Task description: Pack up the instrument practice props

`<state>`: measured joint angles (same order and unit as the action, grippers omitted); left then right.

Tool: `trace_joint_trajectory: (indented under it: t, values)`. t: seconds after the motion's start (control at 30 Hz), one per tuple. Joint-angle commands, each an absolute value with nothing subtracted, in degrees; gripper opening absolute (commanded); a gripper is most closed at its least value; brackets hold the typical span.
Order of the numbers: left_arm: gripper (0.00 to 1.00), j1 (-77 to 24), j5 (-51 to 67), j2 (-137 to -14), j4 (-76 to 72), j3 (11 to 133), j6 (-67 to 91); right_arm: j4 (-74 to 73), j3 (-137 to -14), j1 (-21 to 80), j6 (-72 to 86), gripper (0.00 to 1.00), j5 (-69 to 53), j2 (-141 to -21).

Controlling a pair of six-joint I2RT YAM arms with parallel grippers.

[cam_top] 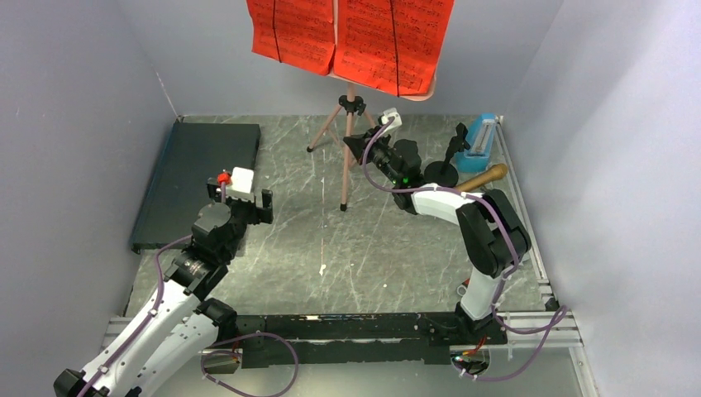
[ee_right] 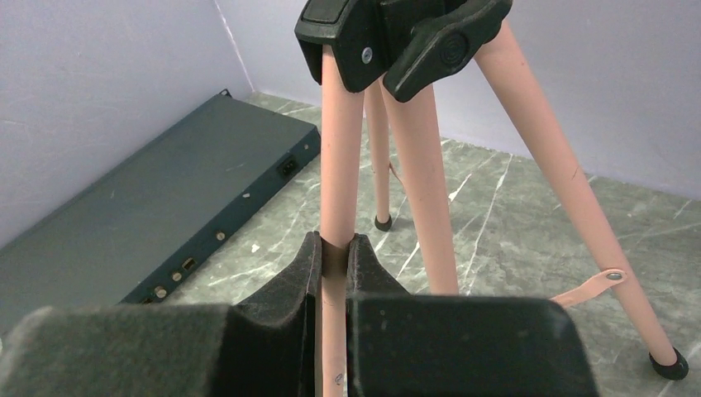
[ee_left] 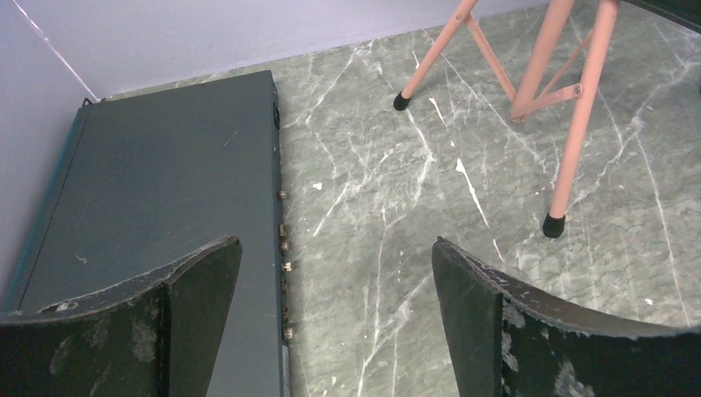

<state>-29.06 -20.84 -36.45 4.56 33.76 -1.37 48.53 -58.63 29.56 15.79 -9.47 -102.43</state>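
Pink tripod music stand (cam_top: 345, 165), upright at rear centre and top-heavy with red sheet-music pages (cam_top: 347, 33), may topple if the right gripper (ee_right: 335, 256), clamped on one leg, pulls sideways; left gripper (ee_left: 335, 248) gapes empty.

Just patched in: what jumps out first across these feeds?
The bright red sheet-music pages on the pink tripod music stand dominate the back centre of the table. The right gripper is shut on one of the stand's pink tubes just below its black hub. The left gripper hangs open over the edge of the flat dark case at the left.
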Motion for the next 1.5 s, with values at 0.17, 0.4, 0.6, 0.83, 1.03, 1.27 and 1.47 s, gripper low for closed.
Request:
trace_joint_trajectory:
  t: [0.17,0.4,0.6,0.83,1.03,1.27,1.47]
  values:
    - [0.91,-28.85,-18.25,-35.5,3.42,35.35,2.19,41.48,-57.49,30.4,15.01,0.12,-10.76,-101.43]
    - [0.93,-28.83,-16.31,-38.35,4.94,41.09,4.04,41.51,-57.55,30.34,11.97,0.6,-9.02,-96.89]
    - [0.93,-28.83,-13.01,-45.16,6.72,49.66,6.55,39.06,-55.48,30.26,8.25,0.83,-6.63,-89.66]
    - [0.93,-28.75,-9.78,-55.15,8.53,62.02,7.25,27.99,-52.11,30.23,2.51,0.87,-0.74,-75.76]
    - [0.93,-28.3,-2.55,-64.84,10.5,74.85,6.62,15.89,-50.84,30.27,0.47,0.89,4.9,-62.55]
    - [0.92,-28.21,10.24,-74.37,10.0,89.7,8.58,1.55,-56.76,30.19,1.12,0.87,8.77,-52.49]
    - [0.91,-28.29,18.99,-81.24,6.58,100.02,12.36,-8.77,-67.36,29.75,6.0,0.85,11.43,-51.26]
